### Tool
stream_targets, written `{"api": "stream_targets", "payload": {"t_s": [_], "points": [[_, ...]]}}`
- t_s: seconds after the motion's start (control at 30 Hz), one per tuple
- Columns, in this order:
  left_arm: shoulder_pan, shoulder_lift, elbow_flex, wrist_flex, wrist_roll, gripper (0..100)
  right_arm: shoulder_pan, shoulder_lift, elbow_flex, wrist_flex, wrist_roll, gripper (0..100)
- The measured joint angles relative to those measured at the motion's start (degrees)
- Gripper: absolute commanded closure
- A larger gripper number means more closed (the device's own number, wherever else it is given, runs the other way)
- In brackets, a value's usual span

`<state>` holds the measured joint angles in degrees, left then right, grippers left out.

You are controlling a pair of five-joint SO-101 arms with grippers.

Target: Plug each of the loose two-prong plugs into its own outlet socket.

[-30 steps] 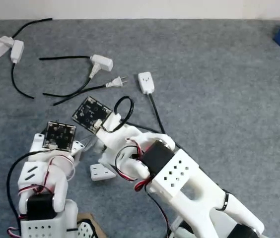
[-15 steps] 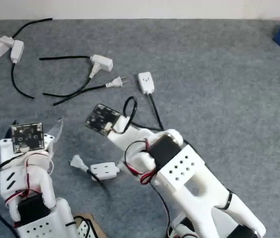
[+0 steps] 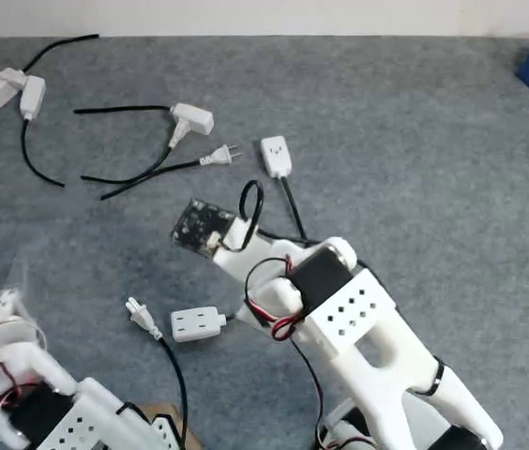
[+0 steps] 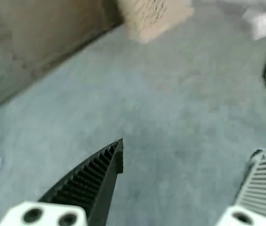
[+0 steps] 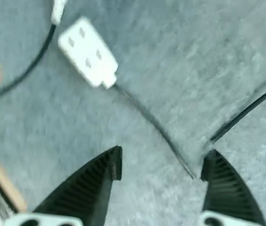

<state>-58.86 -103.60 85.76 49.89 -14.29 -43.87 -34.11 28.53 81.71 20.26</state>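
Grey carpet [image 3: 452,187]: left gripper [image 4: 189,154] and right gripper [image 5: 163,159] both spread wide, empty. Two-prong plug [image 3: 137,313] lies just beside white outlet block [image 3: 197,323] (prongs apparently pointing away). Best approach: pinch plug body, turn prongs toward slots, brace block.

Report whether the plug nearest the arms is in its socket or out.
Out: the plug lies beside the outlet block, prongs bare, pointing away from it.

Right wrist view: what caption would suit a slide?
Open gripper over grey carpet, with a white outlet block and its cord ahead.
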Motion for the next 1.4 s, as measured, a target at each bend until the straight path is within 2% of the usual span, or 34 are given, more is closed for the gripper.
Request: {"api": "stream_targets", "payload": {"t_s": [0.07,0.17,0.27,0.37,0.53,0.77,0.97,1.2,1.3,1.4], "points": [[0.09,0.00,-0.53,5.36,-2.64,60,-0.62,1.32,-0.18,-0.35,-3.16,71.7],[4.84,0.00,-4.57,15.47,-6.07,60,1.14,7.03,-0.18,1.14,-7.91,71.7],[11.34,1.32,-11.69,25.49,-6.15,60,7.30,13.63,-0.18,2.11,-9.85,71.7],[15.91,8.53,-20.84,29.89,-4.04,60,14.68,15.65,-0.18,2.02,-9.76,71.7],[22.07,33.14,-38.07,32.35,-3.43,60,19.52,15.56,4.48,2.20,-6.68,71.7],[32.09,73.49,-66.02,49.76,-3.43,60,26.46,8.88,15.30,-1.23,-5.80,71.7],[38.24,83.52,-71.21,51.08,-3.43,60,32.62,5.19,26.46,-8.62,-0.70,71.7],[46.42,85.71,-63.91,50.99,-4.40,63,33.23,4.75,29.71,-11.16,-0.35,71.7],[47.38,85.71,-63.30,50.02,-2.73,68,33.32,4.75,29.71,-11.16,-4.75,71.7],[47.21,85.89,-63.12,48.53,5.10,69,33.41,4.75,29.71,-11.16,-12.13,71.7]]}}
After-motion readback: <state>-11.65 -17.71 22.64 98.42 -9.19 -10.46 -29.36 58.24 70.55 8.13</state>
